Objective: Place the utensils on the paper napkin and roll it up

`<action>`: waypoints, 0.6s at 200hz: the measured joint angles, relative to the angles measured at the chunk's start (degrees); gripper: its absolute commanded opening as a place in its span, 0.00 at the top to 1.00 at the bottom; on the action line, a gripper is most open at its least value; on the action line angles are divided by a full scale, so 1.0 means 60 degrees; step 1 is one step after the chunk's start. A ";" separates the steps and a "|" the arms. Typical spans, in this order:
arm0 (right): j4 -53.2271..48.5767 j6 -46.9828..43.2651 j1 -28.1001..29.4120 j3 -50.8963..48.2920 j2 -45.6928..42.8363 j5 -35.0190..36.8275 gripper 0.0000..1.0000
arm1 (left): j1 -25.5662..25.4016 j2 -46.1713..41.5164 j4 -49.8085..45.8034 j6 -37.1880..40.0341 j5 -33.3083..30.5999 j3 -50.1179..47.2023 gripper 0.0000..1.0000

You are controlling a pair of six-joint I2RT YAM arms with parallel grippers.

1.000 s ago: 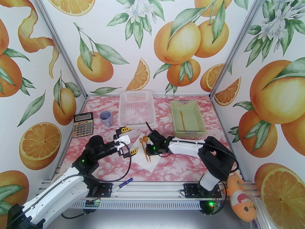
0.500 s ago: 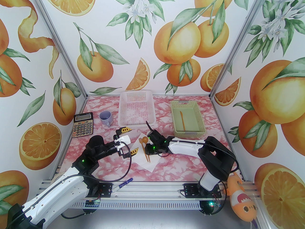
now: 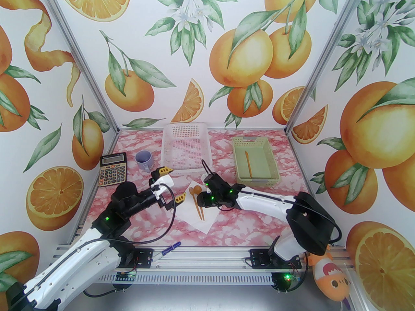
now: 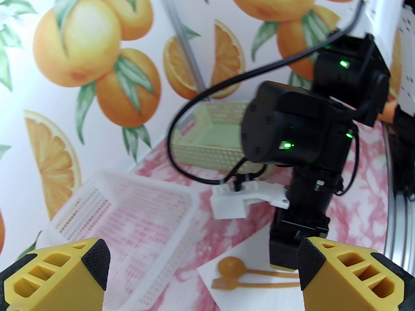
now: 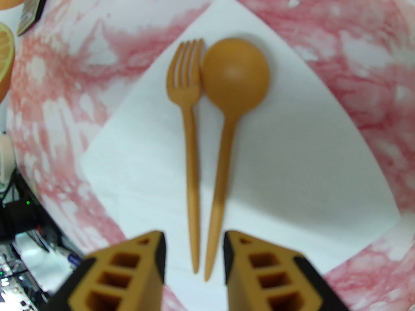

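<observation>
The paper napkin (image 5: 291, 160) lies as a white diamond on the pink marbled table (image 3: 246, 219). On it the orange-brown fork (image 5: 189, 134) and spoon (image 5: 235, 73) rest side by side, heads touching and handles pointing toward my right gripper (image 5: 194, 248). That gripper hovers over the handle ends with its fingers apart, touching neither utensil. My left gripper (image 3: 171, 185) hangs wide open just left of the napkin (image 3: 204, 224) and holds nothing. In the left wrist view the spoon (image 4: 231, 267) and fork (image 4: 223, 283) lie between its yellow fingertips (image 4: 94, 261), farther off.
A white perforated basket (image 3: 186, 131) stands behind the napkin. At the back right a green basket (image 3: 238, 160) holds a slim orange piece (image 3: 248, 164). A mug (image 3: 143, 159) and calculator (image 3: 112, 169) sit at the left, a blue pen (image 3: 168, 248) at the front rail.
My right gripper has opened and drawn back a little from the spoon's handle, and the spoon now lies free beside the fork. The left arm has shifted slightly left and away.
</observation>
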 measured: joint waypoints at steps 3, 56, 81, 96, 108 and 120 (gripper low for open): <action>-0.0047 -0.0029 -0.0066 0.0000 -0.0073 0.0007 0.58 | 0.0000 -0.0036 -0.0029 -0.0109 -0.0091 0.0036 0.00; -0.0885 -0.0710 -0.1082 0.0353 -0.1042 0.0098 0.47 | 0.0000 -0.0375 -0.0211 -0.1228 -0.0157 0.0117 0.00; -0.1344 -0.1122 -0.1472 0.0794 -0.1319 0.0259 0.41 | 0.0000 -0.0375 -0.0291 -0.1650 -0.0102 0.0120 0.00; -0.1581 -0.1370 -0.1712 0.1016 -0.1443 0.0346 0.39 | 0.0000 -0.0386 -0.0346 -0.1818 -0.0102 0.0131 0.00; -0.1810 -0.1574 -0.1967 0.1224 -0.1497 0.0386 0.37 | 0.0000 -0.0433 -0.0368 -0.1902 -0.0066 0.0131 0.00; -0.1985 -0.1749 -0.2218 0.1388 -0.1526 0.0430 0.35 | -0.0004 -0.0510 -0.0382 -0.1923 -0.0007 0.0131 0.00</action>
